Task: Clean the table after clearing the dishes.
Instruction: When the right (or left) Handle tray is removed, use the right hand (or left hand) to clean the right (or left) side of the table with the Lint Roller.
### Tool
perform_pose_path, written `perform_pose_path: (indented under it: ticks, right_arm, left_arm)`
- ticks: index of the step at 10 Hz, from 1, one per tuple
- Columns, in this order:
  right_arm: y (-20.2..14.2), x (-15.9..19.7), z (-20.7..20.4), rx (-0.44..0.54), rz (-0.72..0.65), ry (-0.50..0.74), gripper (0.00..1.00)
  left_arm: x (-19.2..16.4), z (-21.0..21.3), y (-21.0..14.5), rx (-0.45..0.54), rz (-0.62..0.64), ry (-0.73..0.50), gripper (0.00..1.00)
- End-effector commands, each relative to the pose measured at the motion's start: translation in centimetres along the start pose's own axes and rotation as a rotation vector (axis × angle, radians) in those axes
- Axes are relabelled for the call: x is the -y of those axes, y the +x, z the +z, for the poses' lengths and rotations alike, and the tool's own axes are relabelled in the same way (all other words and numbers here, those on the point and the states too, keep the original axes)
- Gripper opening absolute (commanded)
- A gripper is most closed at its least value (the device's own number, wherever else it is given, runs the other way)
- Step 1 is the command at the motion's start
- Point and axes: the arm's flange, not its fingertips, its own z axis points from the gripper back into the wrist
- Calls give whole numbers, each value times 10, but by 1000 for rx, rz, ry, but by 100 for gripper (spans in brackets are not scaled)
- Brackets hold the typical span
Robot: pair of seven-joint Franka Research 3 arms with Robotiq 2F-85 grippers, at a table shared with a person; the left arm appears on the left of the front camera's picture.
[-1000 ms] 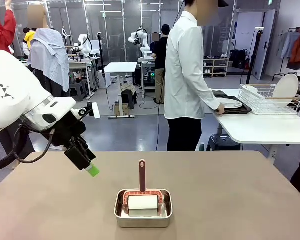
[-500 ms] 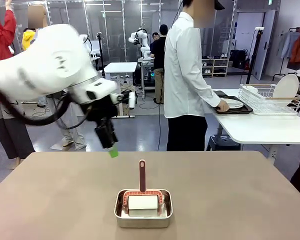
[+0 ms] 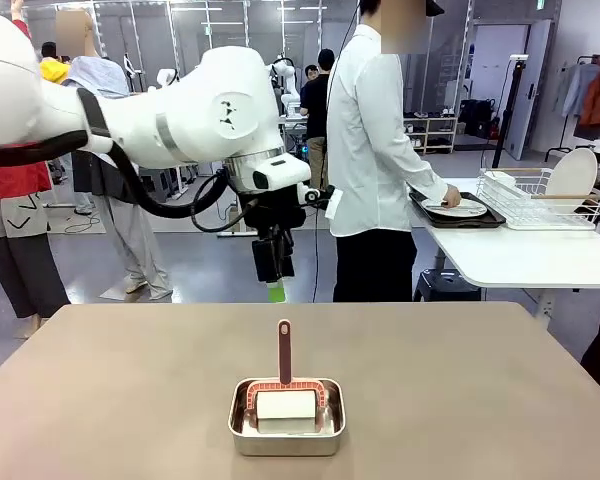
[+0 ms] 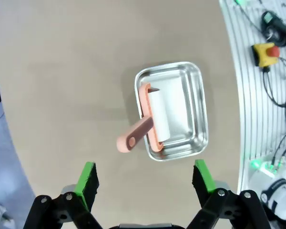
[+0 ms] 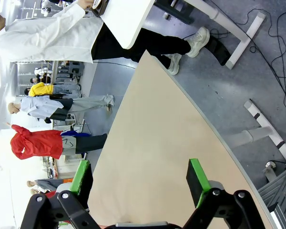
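Left gripper [image 4: 145, 175] hovered above table [image 3: 100, 400], fingers spread, empty; roller [image 4: 155, 117] in pan [image 4: 196, 109] at its 12 o'clock. Right gripper [image 5: 138, 175] spread, empty.

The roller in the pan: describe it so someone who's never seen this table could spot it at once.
On the wide taupe-brown table, about midway across on the robot's side, sits a small rectangular steel pan. The roller lies in it, handle poking out over the far rim. Its white roll and salmon-pink frame and handle set it apart from the shiny pan.
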Motion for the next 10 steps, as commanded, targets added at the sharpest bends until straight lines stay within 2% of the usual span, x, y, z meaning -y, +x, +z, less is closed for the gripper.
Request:
perform_pose_path:
  ticks: [1,3,10]
  right_arm:
    - [1,0,2,-6,5,0,100]
    - [1,0,2,-6,5,0,100]
    - [1,0,2,-6,5,0,100]
  left_arm:
    - [-19,1,-4,-59,25,-30,100]
    - [-28,-8,-11,-26,59,-44,100]
    - [-77,-68,-31,-11,183,-159,100]
